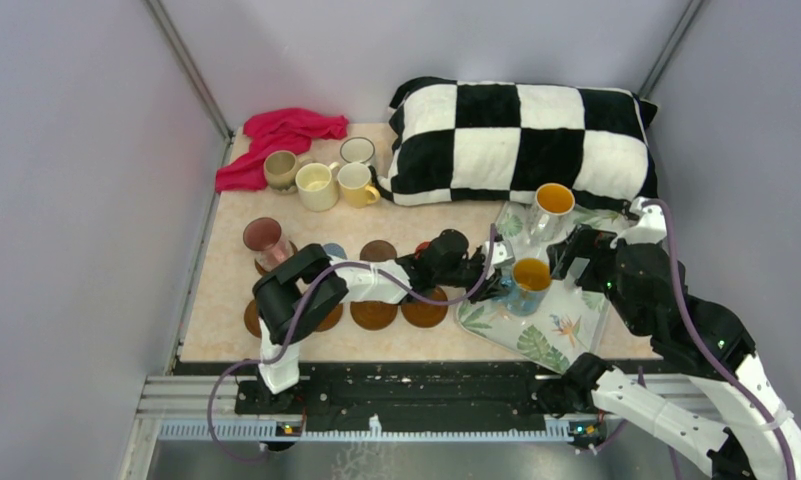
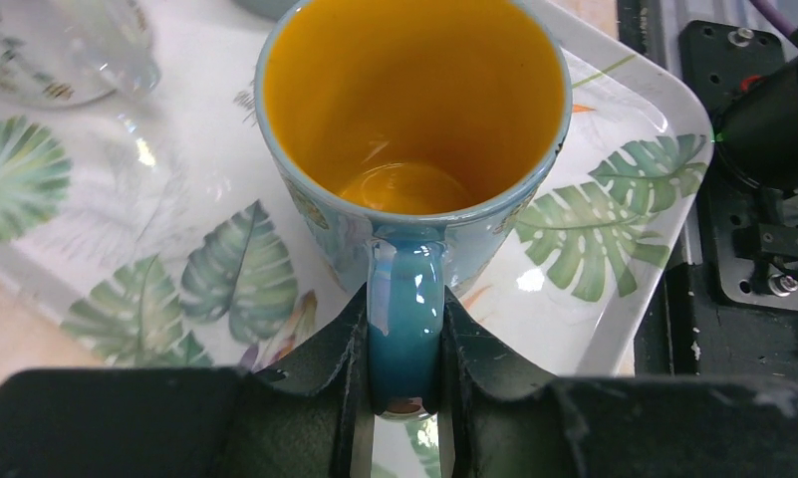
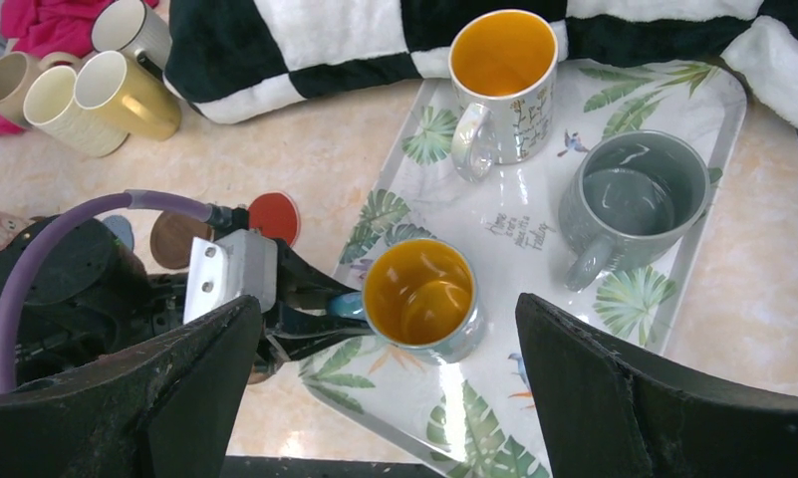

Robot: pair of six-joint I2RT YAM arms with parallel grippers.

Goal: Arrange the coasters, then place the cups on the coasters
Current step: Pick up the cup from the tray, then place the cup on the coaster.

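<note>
The left gripper [image 2: 406, 403] is shut narrow on the handle [image 2: 404, 309] of the blue mug [image 2: 414, 129]. The fingers pinch the loop from both sides, which keeps the mug upright and stops it swinging. It looks like the first step of carrying this mug over. The mug seems to stand on the near part of the tray [image 2: 673, 119]; whether its base has left the surface I cannot tell. The arm reaches in from the left over the coasters [image 1: 374, 313], so the handle, turned that way, is the nearest part to grasp.

The right gripper [image 1: 579, 252] hangs above the tray with its jaws spread wide and holding nothing. I judge that it waits there for its own mug.

On the same tray stand a white mug [image 3: 504, 85] at the far end and a grey mug [image 3: 634, 199] beside it. Both have their handles turned toward the near-left.

The coasters lie left of the tray in two loose rows, so arranging looks mostly done. The brown coaster [image 3: 274, 217] at the right end of the near row is closest to the tray and bare, which makes it a likely spot for the blue mug. A pink tumbler [image 1: 264, 237] stands at the left end of the far row, apparently on a coaster. Four mugs [image 1: 321, 175] wait in a cluster at the far left, beside the cushion [image 1: 521, 140].
</note>
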